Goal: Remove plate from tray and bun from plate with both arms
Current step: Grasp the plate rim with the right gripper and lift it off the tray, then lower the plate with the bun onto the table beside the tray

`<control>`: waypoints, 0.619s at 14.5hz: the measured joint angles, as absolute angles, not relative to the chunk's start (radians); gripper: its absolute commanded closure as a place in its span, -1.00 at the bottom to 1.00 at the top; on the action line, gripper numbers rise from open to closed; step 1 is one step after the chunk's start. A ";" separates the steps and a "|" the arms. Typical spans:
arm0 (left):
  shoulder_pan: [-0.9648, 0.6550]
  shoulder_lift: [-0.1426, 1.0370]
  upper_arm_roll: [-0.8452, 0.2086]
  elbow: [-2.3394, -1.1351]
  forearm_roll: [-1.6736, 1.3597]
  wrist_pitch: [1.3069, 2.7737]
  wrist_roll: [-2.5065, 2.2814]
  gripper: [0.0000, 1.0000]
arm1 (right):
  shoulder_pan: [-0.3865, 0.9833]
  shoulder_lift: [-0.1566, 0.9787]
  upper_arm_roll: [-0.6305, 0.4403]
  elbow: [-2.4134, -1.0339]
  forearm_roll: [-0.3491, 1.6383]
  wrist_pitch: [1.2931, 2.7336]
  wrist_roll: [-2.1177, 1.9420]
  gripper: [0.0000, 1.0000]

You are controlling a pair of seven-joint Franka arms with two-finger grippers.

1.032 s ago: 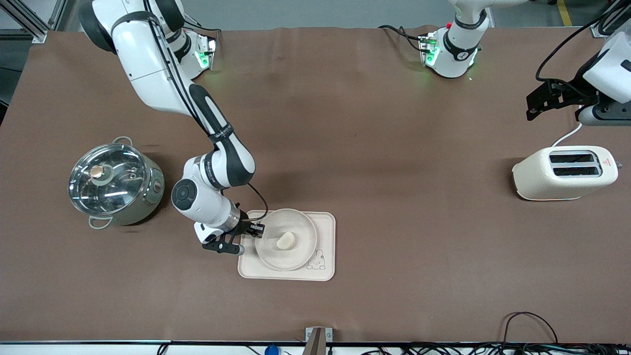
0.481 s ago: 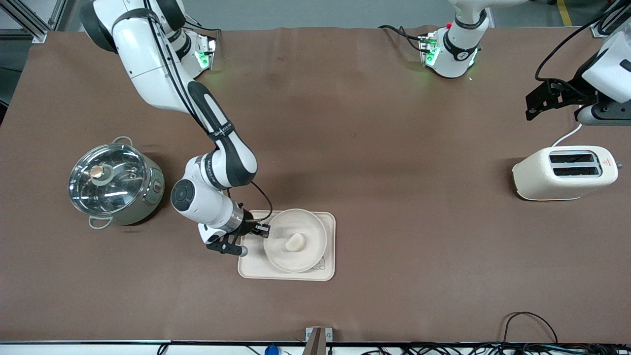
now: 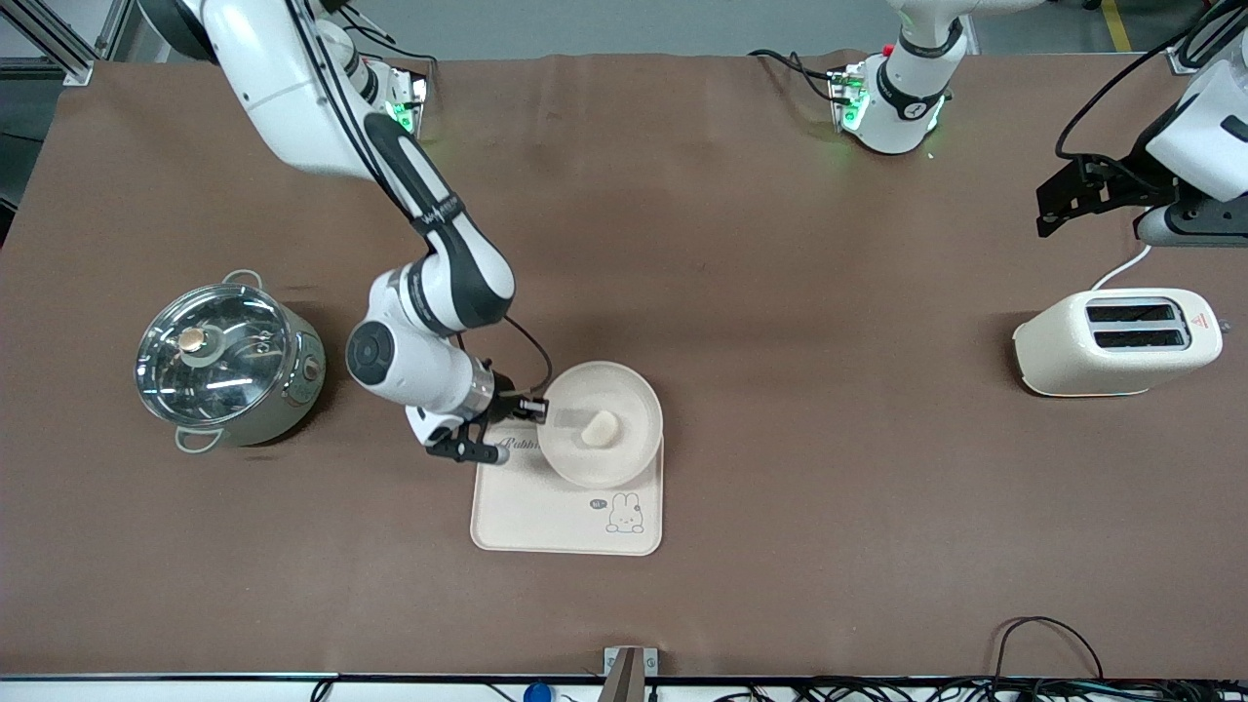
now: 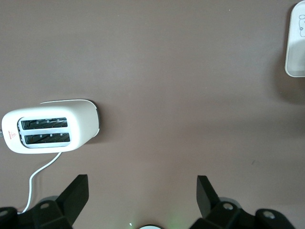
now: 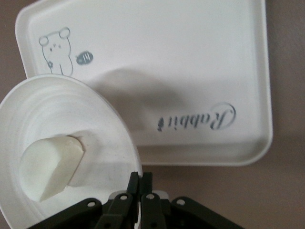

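- Fingers point(image 5: 135, 183) of the right gripper point(image 3: 531, 405) are pinched tight on the rim of the plate point(image 3: 624, 453); in the right wrist view the two tips meet at the rim with almost no gap.
- Plate is held up over the tray point(image 3: 546, 517), over the tray edge that lies farther from the front camera; its shadow falls on the tray floor in the right wrist view.
- Bun point(image 3: 600, 428) sits inside the plate, near its middle, resting on the plate floor.
- Tray's nearer part is bare; open brown table point(image 3: 780, 292) surrounds it on all sides.
- Pot point(image 3: 226, 363) with a glass lid stands toward the right arm's end of the table, well apart from the tray.
- Toaster point(image 3: 1116, 342) stands toward the left arm's end, well apart from the tray, its white cord running up from it.
- Right arm reaches down from its base across the table, wrist bent sideways so the gripper meets the plate rim from the pot's side.
- Left arm waits, raised; left gripper point(image 4: 143, 193) hangs over bare table next to the toaster, fingers spread wide and holding nothing.
- Writing on the tray: "Rabbit" point(image 5: 196, 119) in script, plus a rabbit drawing point(image 3: 624, 514) with a small speech bubble reading "hi".
- Toaster carries a small red label, too small to read.
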State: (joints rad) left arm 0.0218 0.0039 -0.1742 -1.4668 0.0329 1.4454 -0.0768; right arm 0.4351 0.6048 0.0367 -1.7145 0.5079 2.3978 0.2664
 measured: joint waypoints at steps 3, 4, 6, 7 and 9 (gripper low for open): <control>0.017 0.004 -0.178 -1.467 0.033 1.445 -0.077 -1.00 | 0.437 0.459 0.037 -1.937 0.508 2.435 0.208 0.99; 0.017 0.004 -0.178 -1.467 0.033 1.445 -0.077 -1.00 | 0.437 0.428 0.037 -2.003 0.508 2.463 0.183 0.99; 0.018 0.004 -0.178 -1.466 0.033 1.445 -0.077 -1.00 | 0.440 0.403 0.038 -2.101 0.508 2.537 0.155 0.99; 0.017 0.004 -0.178 -1.464 0.033 1.446 -0.077 -1.00 | 0.446 0.402 0.040 -2.134 0.508 2.582 0.148 0.99; 0.016 0.003 -0.179 -1.453 0.033 1.446 -0.077 -1.00 | 0.463 0.403 0.043 -2.169 0.508 2.631 0.147 0.99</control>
State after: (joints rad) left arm 0.0162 0.0034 -0.1793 -1.4533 0.0329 1.4459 -0.0768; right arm 0.4628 0.4029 0.0426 -2.1686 0.5080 2.6312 0.1466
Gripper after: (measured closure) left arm 0.000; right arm 0.960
